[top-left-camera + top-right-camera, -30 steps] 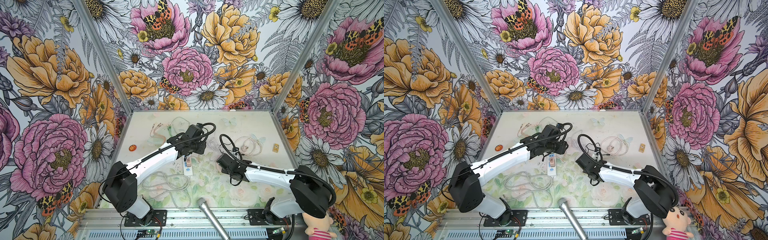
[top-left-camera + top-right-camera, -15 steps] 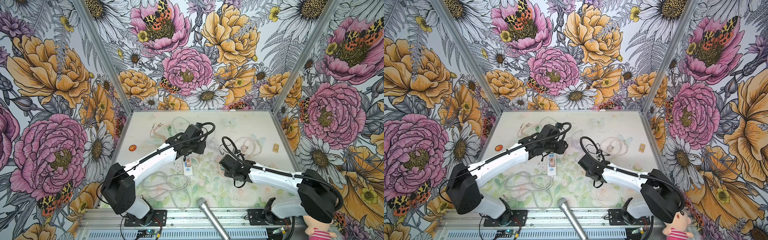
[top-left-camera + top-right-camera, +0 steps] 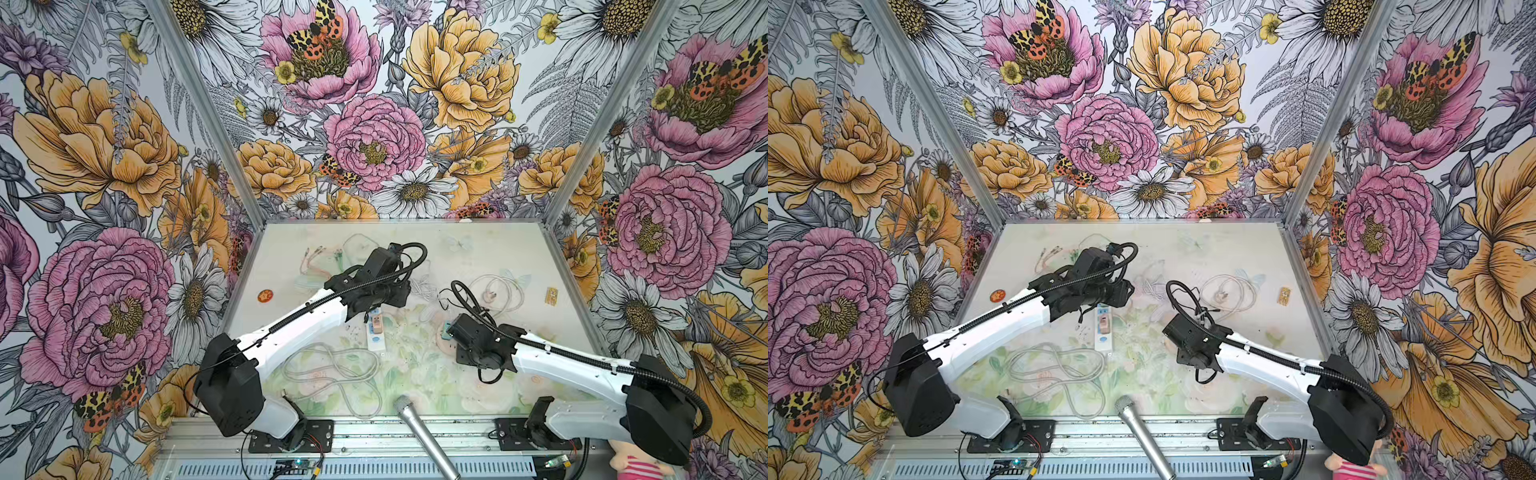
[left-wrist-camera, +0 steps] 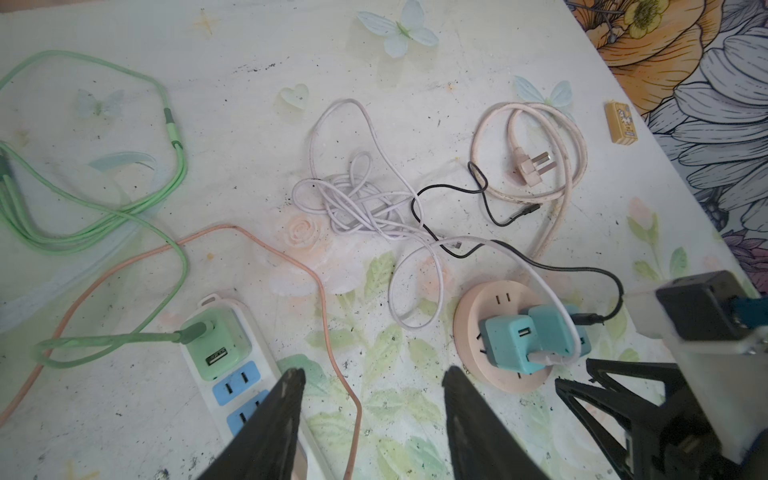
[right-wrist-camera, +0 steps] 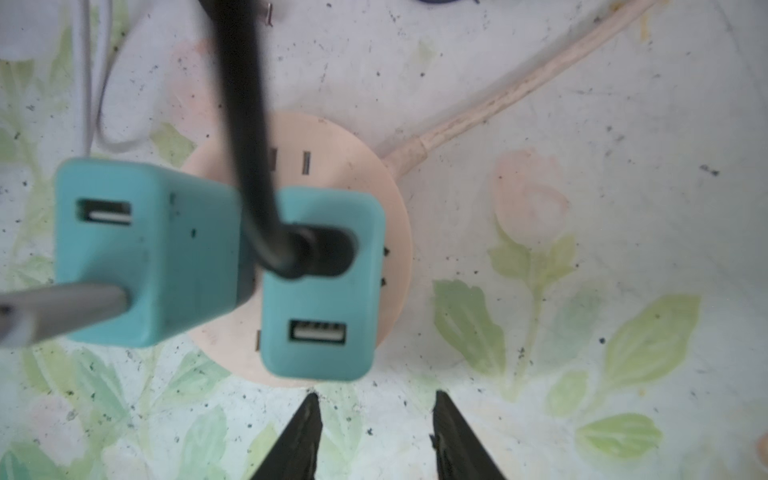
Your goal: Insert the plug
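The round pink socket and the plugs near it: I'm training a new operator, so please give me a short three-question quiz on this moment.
1. Multiple choice: how many teal chargers stand in the round pink socket? A one, B two, C three.
2. True or false: the right end effector is closed on a cable.
3. Fill in: the charger in the white power strip is ____ in colour.

Key: 1 B. 2 False, its jaws stand apart with nothing between them. 3 Green.
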You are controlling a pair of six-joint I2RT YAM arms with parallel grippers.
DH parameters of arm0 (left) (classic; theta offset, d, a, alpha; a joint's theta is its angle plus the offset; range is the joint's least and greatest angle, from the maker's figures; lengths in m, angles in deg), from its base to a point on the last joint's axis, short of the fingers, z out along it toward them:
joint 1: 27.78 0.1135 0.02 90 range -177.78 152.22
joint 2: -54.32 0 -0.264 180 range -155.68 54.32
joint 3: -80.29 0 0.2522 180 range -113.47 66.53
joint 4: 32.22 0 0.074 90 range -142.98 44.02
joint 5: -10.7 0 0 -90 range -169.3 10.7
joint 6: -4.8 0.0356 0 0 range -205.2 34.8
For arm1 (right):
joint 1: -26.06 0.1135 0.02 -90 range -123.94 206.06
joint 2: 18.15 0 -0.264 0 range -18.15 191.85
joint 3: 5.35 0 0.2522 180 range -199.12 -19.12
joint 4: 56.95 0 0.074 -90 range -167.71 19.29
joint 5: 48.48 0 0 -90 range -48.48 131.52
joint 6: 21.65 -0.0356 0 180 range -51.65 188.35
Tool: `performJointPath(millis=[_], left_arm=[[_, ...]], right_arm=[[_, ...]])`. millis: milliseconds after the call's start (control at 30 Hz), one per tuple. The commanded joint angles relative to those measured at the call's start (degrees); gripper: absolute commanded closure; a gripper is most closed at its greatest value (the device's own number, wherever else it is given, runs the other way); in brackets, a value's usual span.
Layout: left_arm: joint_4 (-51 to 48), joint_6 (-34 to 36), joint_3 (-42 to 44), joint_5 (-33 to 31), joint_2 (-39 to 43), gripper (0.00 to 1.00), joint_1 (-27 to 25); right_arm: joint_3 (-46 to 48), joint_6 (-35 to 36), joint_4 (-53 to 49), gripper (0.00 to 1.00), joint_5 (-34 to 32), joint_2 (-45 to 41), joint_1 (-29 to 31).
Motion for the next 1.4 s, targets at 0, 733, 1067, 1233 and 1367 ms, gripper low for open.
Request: performJointPath(millis=[0, 733, 1067, 1233, 1367], left_arm=[[-1.8, 0.8, 0.1, -0.4, 1.9, 0.43, 0.2], [-3.1, 8.6, -5.9, 2.0, 0.8, 0.41, 17.6], [6.5, 9.3, -1.8, 6.9, -0.2, 0.41, 33.2], [18.2, 8.0, 7.9, 12.3, 4.7, 0.40, 39.3], [28.2, 5.7, 16.3, 16.5, 7.8, 0.39, 44.0]], right_arm=[[-1.6, 2.4, -2.7, 0.55, 1.7, -3.8, 0.3], [-31.4, 32.9, -8.3, 0.50, 9.6, -1.2, -36.7], [-27.7, 41.2, 12.3, 0.50, 26.2, 6.0, -52.7], [-22.2, 43.6, 18.3, 0.50, 28.3, 7.1, -56.1], [-15.4, 44.9, 25.1, 0.50, 30.1, 5.0, -57.9]])
